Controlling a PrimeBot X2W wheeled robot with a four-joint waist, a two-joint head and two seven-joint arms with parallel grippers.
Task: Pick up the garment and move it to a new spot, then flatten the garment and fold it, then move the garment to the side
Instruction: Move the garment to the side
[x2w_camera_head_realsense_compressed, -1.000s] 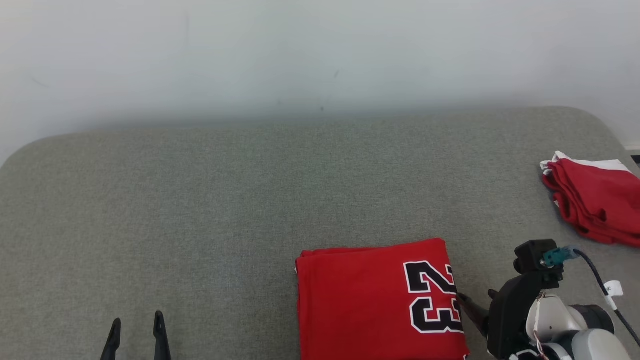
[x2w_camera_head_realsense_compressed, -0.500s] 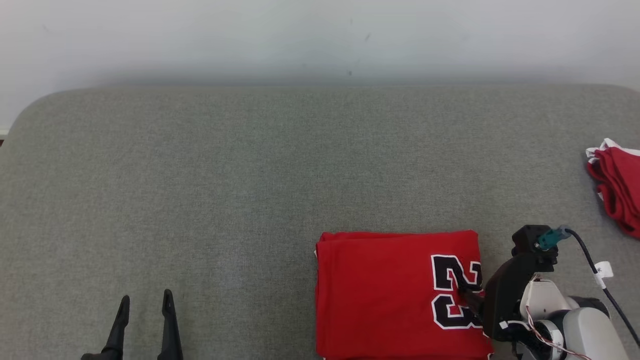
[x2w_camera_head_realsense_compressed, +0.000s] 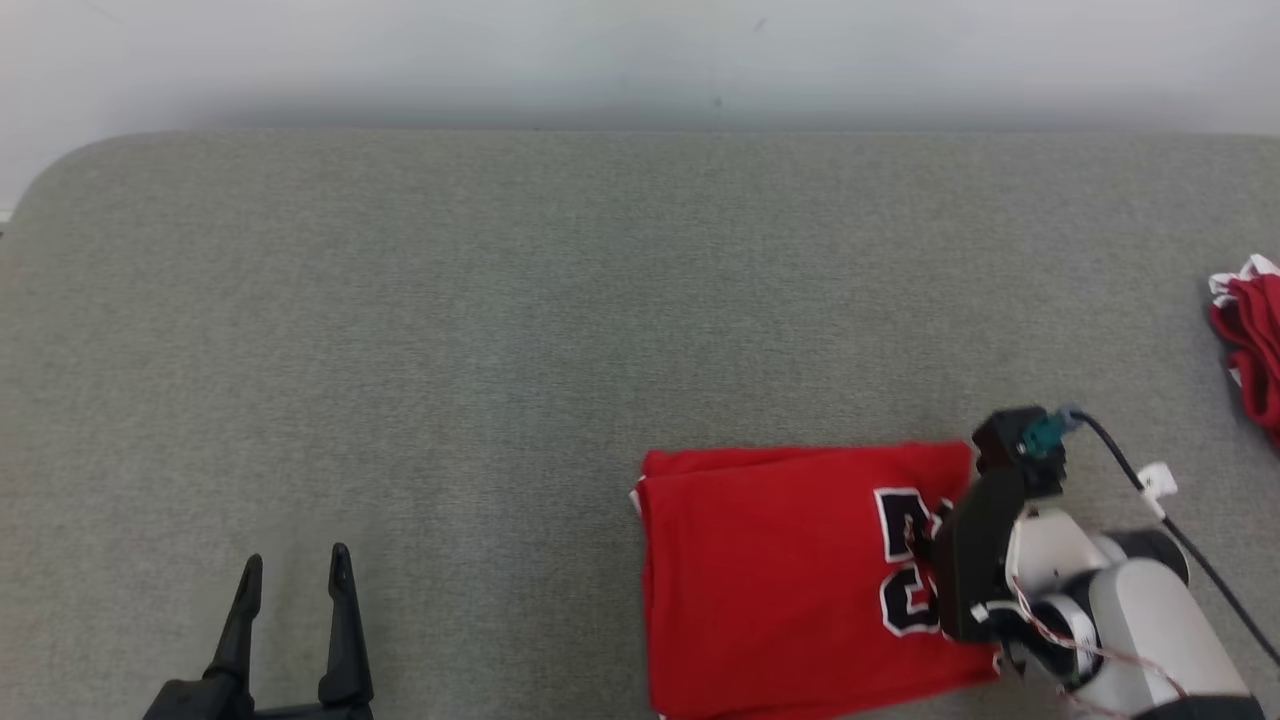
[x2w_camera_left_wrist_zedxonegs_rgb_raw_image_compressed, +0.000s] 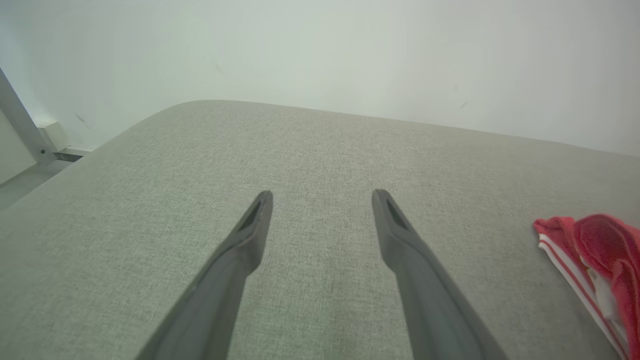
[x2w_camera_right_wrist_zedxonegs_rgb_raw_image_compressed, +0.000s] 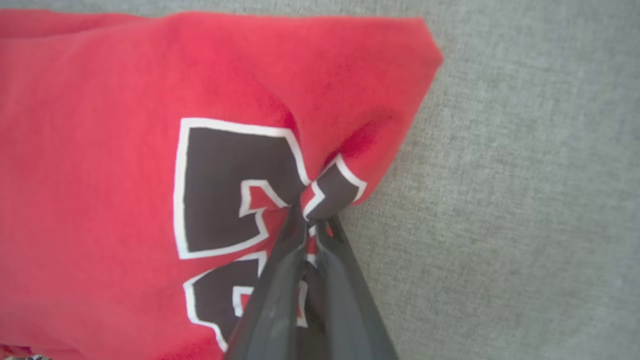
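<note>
Garments: two, both red, on bench (x2w_camera_head_realsense_compressed: 400, 350).
Folded garment (x2w_camera_head_realsense_compressed: 780, 580): one, front right (numerals up).
Red heap (x2w_camera_head_realsense_compressed: 1250, 350): one, far right edge.
My right tool (x2w_camera_right_wrist_zedxonegs_rgb_raw_image_compressed: 312, 220): pinched onto folded garment's right edge.
My left tool (x2w_camera_head_realsense_compressed: 296, 556): spread wide, empty.

Table (x2w_camera_head_realsense_compressed: 480, 300): grey cloth top is spreading wide under a pale wall (x2w_camera_head_realsense_compressed: 640, 50).
Garment (x2w_camera_head_realsense_compressed: 780, 570): red, folded, is lying at 5 o'clock, black number toward its 3 o'clock edge.
Right gripper (x2w_camera_head_realsense_compressed: 918, 540): is reaching in from 4 o'clock and meeting the garment at the number, fingers mostly hidden.
Left gripper (x2w_camera_head_realsense_compressed: 295, 562): is hovering at 7 o'clock, fingers spread.
Pile (x2w_camera_head_realsense_compressed: 1250, 340): red cloth is sitting at 3 o'clock.
</note>
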